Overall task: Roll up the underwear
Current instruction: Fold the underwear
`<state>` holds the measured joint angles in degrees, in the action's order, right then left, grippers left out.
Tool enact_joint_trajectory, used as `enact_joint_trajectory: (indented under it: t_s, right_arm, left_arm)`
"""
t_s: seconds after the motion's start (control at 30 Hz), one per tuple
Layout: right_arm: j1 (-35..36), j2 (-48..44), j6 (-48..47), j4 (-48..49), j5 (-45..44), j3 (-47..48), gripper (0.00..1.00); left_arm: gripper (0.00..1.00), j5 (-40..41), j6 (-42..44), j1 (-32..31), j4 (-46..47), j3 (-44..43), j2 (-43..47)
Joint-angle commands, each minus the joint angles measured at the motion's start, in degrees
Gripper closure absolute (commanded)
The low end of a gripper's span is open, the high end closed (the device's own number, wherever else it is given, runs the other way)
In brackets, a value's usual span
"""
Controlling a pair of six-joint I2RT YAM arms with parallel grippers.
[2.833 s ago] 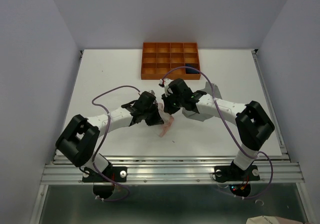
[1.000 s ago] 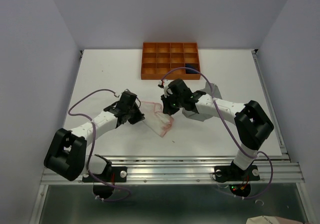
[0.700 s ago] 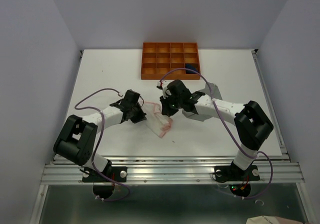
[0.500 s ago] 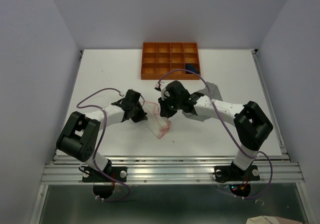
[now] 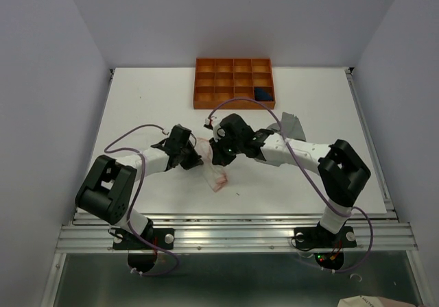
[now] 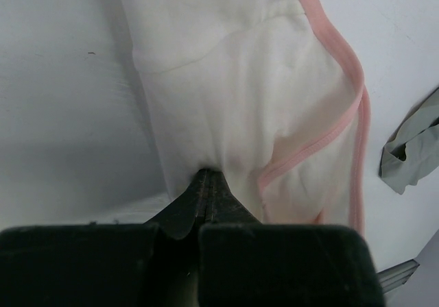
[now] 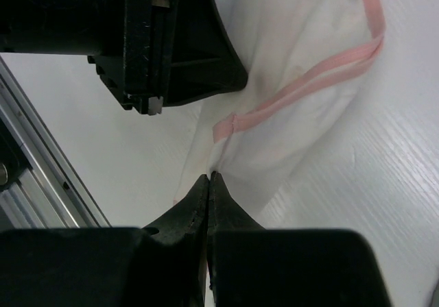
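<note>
Status: pale underwear (image 5: 217, 177) lies mid-bench (image 5: 137, 115), pinched along one edge by left tool (image 6: 206, 178) and right tool (image 7: 209, 179), both clamped shut on the thin cloth. Risk: the tools sit almost touching, so a rolling motion could knock them together. Either shallow pinch could also slip and drop the cloth slack.

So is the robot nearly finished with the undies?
Not nearly. A dark blue thing sits in one compartment of the orange tray, likely one finished. The left gripper and right gripper both pinch the pink-trimmed white underwear, not yet rolled. The grey underwear lies loose on the table.
</note>
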<state>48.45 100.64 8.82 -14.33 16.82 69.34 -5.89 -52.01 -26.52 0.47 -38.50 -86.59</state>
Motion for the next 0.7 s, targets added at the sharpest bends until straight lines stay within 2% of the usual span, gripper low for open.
enact_joint_trajectory:
  t_s: [0.0, 0.53, 0.67]
  right_arm:
    - [2.09, 1.49, 1.02, 2.81, 0.85, 3.34, 0.99]
    - [4.73, 7.11, 5.07, 4.92, -3.81, 3.79, 0.98]
    - [5.95, 8.17, 5.15, 7.2, -2.06, 2.64, 0.98]
  left_arm:
    - [1.0, -0.09, -0.9, -0.02, -2.14, 2.64, 1.77]
    - [1.0, -0.7, -2.74, -0.02, -2.58, 3.96, 3.7]
    - [1.0, 0.35, -3.63, 0.07, -3.46, 3.7, 5.54]
